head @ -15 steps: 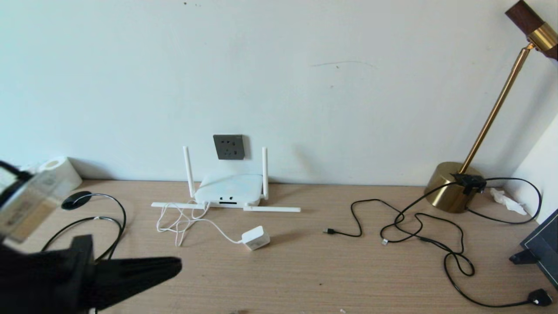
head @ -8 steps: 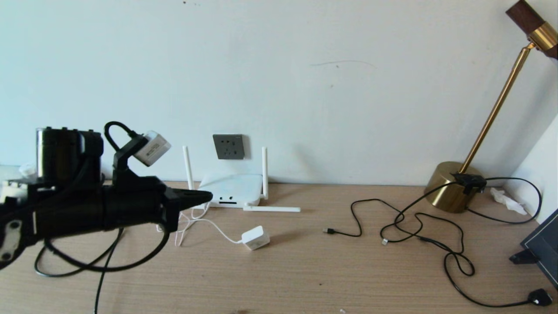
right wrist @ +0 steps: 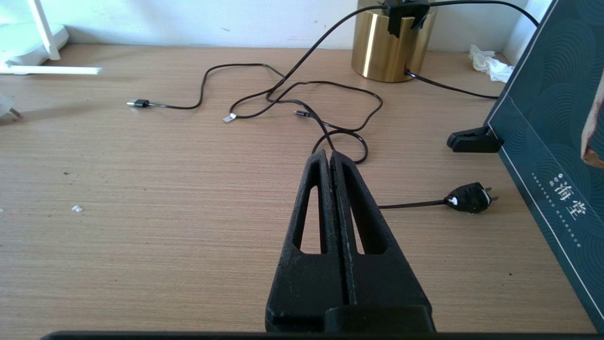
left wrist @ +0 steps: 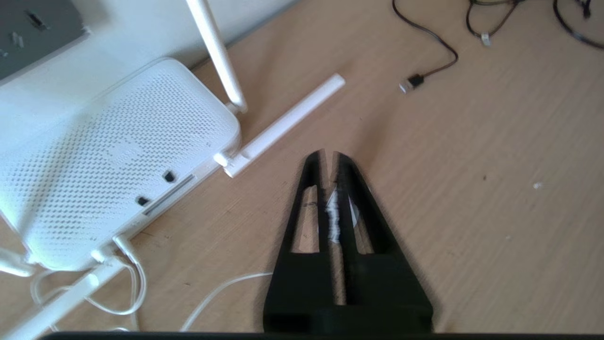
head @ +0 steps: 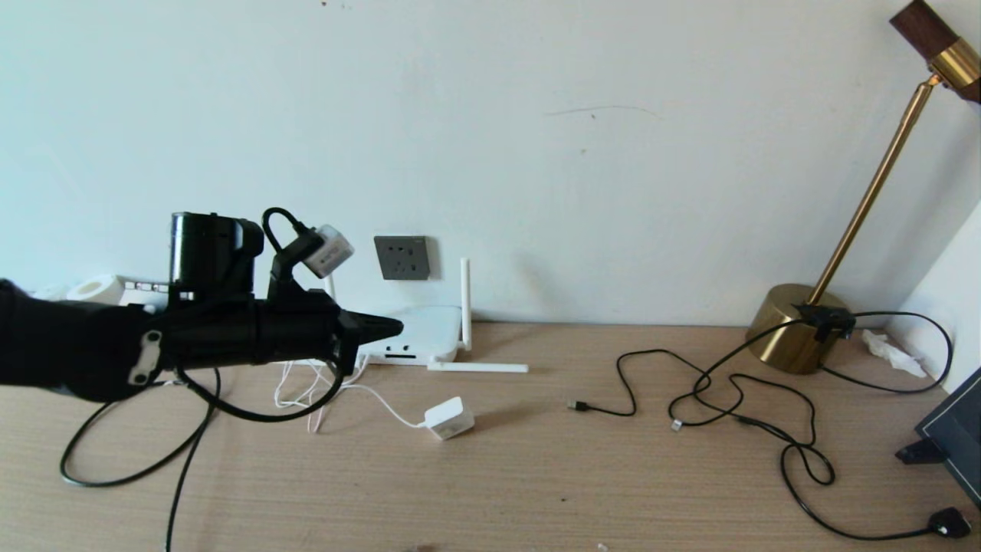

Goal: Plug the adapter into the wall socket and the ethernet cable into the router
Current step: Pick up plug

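Adapter (head: 449, 418) lies loose on the worktop (head: 536, 475) before the router (head: 410, 333), its thin cord slack. It looks light, smooth and rigid; I'd pinch its flat sides. Left gripper (head: 387, 327) hovers nearby, jaws clenched on nothing; right gripper (right wrist: 329, 158) is parked, jaws clenched.

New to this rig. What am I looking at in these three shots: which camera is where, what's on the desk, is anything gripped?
It is a two-armed robot at a wooden desk. The wide shot comes from its head camera; the other two come from cameras on each wrist, looking along the fingers. The left gripper is stretched out in front of the router, shut and holding nothing. The right gripper shows only in its own wrist shot, shut and empty above the desk. The adapter lies loose on the desk; the wall socket above the router is unused. Thin black cables trail from a brass lamp.
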